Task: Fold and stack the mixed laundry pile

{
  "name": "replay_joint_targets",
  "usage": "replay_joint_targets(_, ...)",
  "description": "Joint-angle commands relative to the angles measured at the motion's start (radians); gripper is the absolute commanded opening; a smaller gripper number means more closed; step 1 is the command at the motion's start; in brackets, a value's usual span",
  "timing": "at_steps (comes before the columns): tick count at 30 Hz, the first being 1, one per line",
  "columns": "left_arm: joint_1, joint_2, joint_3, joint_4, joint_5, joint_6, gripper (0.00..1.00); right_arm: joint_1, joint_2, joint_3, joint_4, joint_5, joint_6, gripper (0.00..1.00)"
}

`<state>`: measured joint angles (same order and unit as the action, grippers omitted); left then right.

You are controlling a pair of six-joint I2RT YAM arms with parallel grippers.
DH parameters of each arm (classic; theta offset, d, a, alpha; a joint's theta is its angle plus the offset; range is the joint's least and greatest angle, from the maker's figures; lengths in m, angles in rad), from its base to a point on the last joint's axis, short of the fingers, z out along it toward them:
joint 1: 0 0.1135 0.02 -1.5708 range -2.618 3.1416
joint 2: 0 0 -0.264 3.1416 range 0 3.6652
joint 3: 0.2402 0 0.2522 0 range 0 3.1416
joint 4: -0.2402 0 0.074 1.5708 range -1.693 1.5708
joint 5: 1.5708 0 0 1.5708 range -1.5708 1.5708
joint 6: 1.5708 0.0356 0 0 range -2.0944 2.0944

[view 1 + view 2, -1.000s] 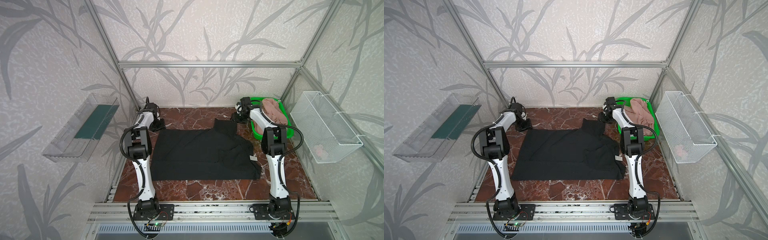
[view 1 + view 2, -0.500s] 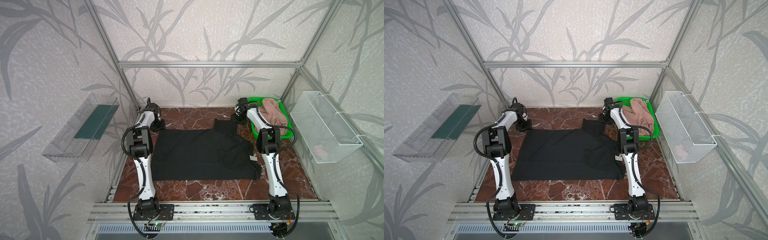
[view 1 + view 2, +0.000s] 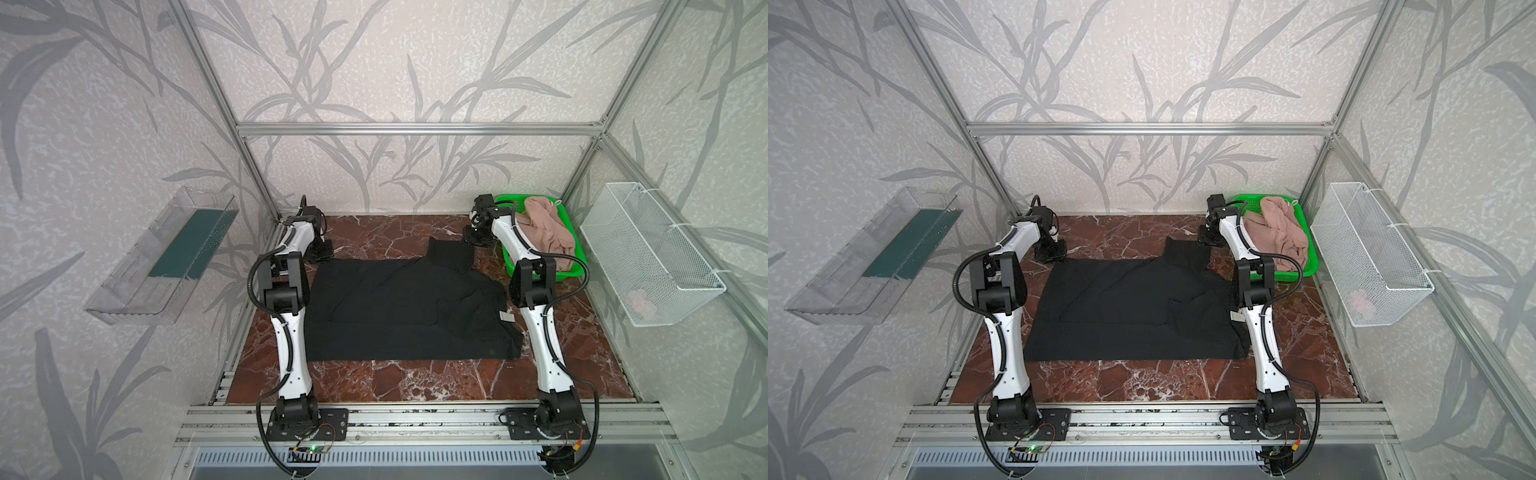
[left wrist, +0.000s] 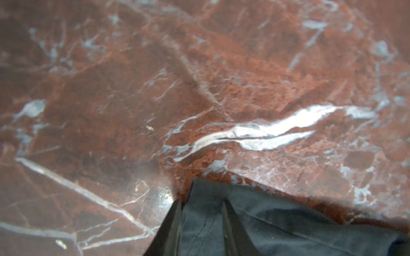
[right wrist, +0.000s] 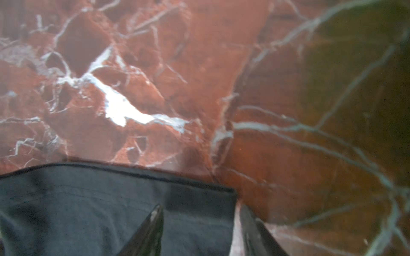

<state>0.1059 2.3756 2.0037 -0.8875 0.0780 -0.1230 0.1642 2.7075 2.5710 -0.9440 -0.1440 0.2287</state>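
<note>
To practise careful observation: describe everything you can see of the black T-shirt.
The black T-shirt lies spread nearly flat on the red marble table, matte fabric, rumpled at one end. One sleeve juts out at the far side; a pale label shows at the shirt's right edge. The left gripper and right gripper straddle its far corners, jaws apart.

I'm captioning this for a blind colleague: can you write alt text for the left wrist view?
Close-up: the two dark jaws of the left gripper stand slightly apart astride a corner of the black T-shirt, which lies on a red-brown marble table with white veins. Bare marble fills the rest of the view.
</note>
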Motion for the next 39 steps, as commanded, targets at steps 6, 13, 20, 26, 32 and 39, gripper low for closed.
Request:
replay_joint_targets(6, 0.0, 0.021, -0.003, -0.037, -0.019, -0.007, 0.07, 0.015, 0.043, 0.011, -0.006, -0.065, -0.032, 0.34)
replay_joint_targets(13, 0.011, -0.013, -0.005, -0.02, -0.008, -0.028, 0.0, 0.014, -0.004, -0.003, 0.037, -0.069, -0.092, 0.13)
replay_joint_targets(20, 0.03, -0.105, -0.026, 0.002, 0.002, -0.049, 0.0, 0.015, -0.131, -0.057, 0.096, -0.098, -0.204, 0.01)
replay_joint_targets(26, 0.068, -0.204, -0.117, 0.062, 0.075, -0.084, 0.0, 0.027, -0.257, -0.124, 0.17, -0.13, -0.312, 0.0)
replay_joint_targets(32, 0.09, -0.235, -0.176, 0.089, 0.14, -0.084, 0.0, 0.048, -0.323, -0.126, 0.19, -0.145, -0.396, 0.0)
replay_joint_targets(39, 0.092, -0.229, -0.221, 0.091, 0.153, -0.089, 0.0, 0.094, -0.351, -0.118, 0.187, -0.142, -0.51, 0.0)
